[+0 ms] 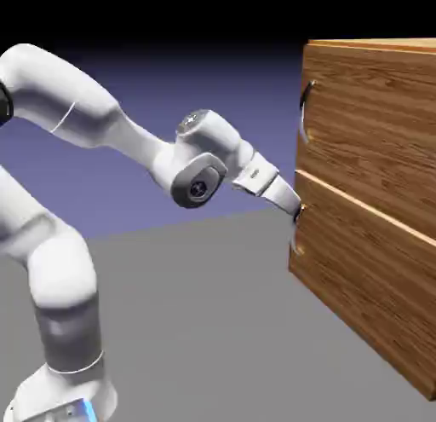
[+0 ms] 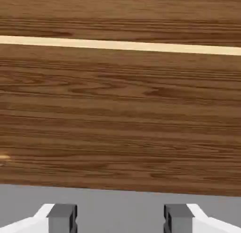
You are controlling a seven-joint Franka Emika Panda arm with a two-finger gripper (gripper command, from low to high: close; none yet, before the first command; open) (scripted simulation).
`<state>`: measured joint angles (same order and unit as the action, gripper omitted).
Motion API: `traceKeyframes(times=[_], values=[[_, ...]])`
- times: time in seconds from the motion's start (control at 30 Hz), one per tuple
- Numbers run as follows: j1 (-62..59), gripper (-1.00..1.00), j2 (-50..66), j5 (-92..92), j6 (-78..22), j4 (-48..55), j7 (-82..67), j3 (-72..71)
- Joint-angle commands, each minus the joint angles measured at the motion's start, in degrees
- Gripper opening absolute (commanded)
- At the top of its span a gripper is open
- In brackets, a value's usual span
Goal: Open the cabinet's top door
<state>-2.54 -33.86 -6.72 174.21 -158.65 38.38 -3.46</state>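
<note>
White jointed robot arm (image 1: 64,275) at nine o'clock, boxy brown wood-grain cabinet (image 1: 387,44) at three in the exterior view.
Its wide brown wood-grain top door (image 1: 370,130) sits at twelve o'clock from the similar lower panel (image 1: 366,271).

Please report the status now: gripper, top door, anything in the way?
Gripper open, nothing between fingertips. Top door shut, its handle ungripped. Gripper appears low, near the lower panel; nothing visible blocking the upper handle.

I work in a rendered simulation scene: a plain grey floor (image 1: 196,301) fills the lower part of the exterior view, under a blue-violet backdrop (image 1: 255,96) fading to black at the top.
</note>
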Motion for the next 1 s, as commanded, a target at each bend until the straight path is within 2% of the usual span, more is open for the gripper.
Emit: traceKeyframes(times=[0.0,0.97], values=[[-1.2,0.00,-0.4,-2.5,0.1,0.9,-1.5,-1.3],[-35.9,0.00,-13.3,-74.8,2.2,26.1,-45.3,-38.5]])
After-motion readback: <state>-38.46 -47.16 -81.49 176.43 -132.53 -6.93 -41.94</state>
